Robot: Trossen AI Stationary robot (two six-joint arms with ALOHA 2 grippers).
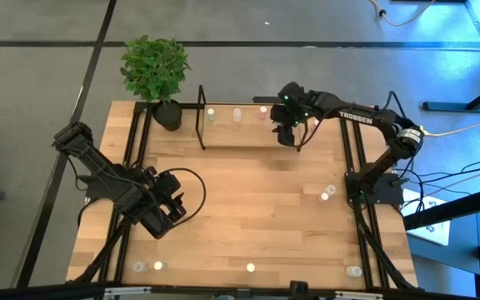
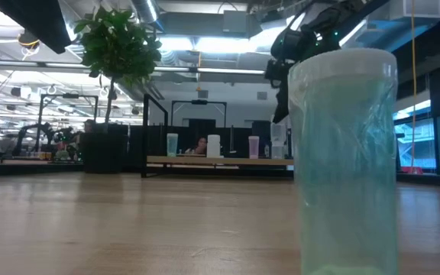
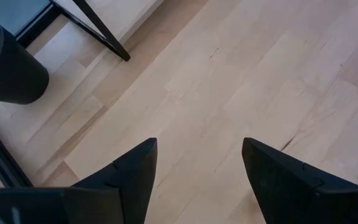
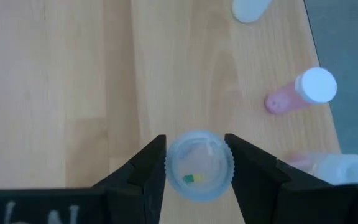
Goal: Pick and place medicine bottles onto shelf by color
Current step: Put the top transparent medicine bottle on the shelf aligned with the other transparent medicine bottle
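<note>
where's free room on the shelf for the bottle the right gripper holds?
The shelf is bare along its front strip. Bottles line its back edge, and the right end is crowded under the right gripper, shut on a clear bottle. The table centre is also free.

So the shelf (image 1: 240, 137) sits at 12 o'clock on the worktop (image 1: 248, 208), potted plant (image 1: 157, 71) off at 11. The right gripper (image 1: 287, 133) hangs over the shelf's 3 o'clock end with a bottle (image 4: 199, 165) between its fingers. The left gripper (image 1: 173, 202) is down at 8.
</note>
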